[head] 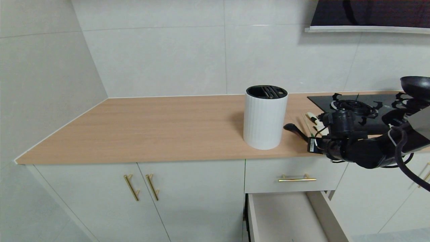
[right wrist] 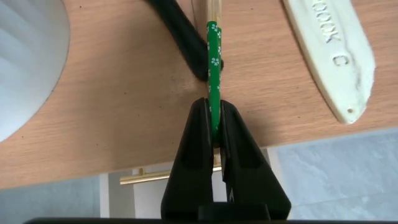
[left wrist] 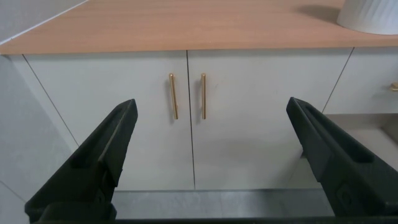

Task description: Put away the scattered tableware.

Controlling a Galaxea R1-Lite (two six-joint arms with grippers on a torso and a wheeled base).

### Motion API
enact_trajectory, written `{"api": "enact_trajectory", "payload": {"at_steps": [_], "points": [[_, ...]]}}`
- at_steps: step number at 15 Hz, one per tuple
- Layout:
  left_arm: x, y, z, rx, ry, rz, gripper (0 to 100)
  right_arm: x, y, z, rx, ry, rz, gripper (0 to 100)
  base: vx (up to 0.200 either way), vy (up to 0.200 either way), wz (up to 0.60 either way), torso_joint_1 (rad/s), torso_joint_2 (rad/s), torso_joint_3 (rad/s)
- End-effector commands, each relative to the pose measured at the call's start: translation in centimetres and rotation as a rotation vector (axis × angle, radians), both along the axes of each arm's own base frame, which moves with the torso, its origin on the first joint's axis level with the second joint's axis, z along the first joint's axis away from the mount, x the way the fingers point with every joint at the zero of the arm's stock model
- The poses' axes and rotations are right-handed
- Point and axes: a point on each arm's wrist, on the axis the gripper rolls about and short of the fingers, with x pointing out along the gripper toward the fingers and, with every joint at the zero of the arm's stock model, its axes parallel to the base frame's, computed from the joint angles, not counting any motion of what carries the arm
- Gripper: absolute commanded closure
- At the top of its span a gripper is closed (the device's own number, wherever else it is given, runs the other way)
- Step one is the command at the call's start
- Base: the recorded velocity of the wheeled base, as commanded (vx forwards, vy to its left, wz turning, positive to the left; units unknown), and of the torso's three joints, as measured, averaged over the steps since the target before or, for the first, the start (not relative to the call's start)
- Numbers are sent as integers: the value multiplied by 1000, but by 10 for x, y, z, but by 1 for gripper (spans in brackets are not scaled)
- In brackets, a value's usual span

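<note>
A white ribbed utensil holder (head: 265, 121) with a black slotted top stands on the wooden counter (head: 151, 127). To its right lie a black-handled utensil (head: 293, 129), a pair of chopsticks (head: 306, 123) and a white-handled piece (head: 312, 117). My right gripper (head: 311, 144) sits at the counter's front edge, shut on the green end of a chopstick (right wrist: 213, 74). Beside it in the right wrist view lie the black handle (right wrist: 180, 43) and the white handle (right wrist: 329, 56). My left gripper (left wrist: 211, 162) hangs open below the counter, facing the cabinet doors (left wrist: 186, 112).
A gas hob (head: 357, 105) with a black pan (head: 416, 85) is on the counter's right. Under the counter a drawer (head: 285, 215) stands pulled out, beneath a shut drawer with a gold handle (head: 297, 179). The tiled wall meets the counter at the left.
</note>
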Motion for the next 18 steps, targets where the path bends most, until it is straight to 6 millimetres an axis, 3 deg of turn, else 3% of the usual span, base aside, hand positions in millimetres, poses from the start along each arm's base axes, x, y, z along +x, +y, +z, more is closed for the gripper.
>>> {"api": "enact_trajectory", "payload": {"at_steps": [1,6,9,13,18], "points": [[0,0,0,0,0,2,0,-8,-1,13,-5,-27,-16,100,0,0,0,0,0,0],[0,0,0,0,0,0,0,-52,-10,57,2,-79,-2,100,0,0,0,0,0,0],[0,0,0,0,0,2,0,-91,-8,86,0,-72,32,100,0,0,0,0,0,0],[0,0,0,0,0,0,0,-151,-6,100,-94,-46,177,100,0,0,0,0,0,0],[0,0,0,0,0,2,0,-193,-3,100,-218,-70,314,100,0,0,0,0,0,0]]}}
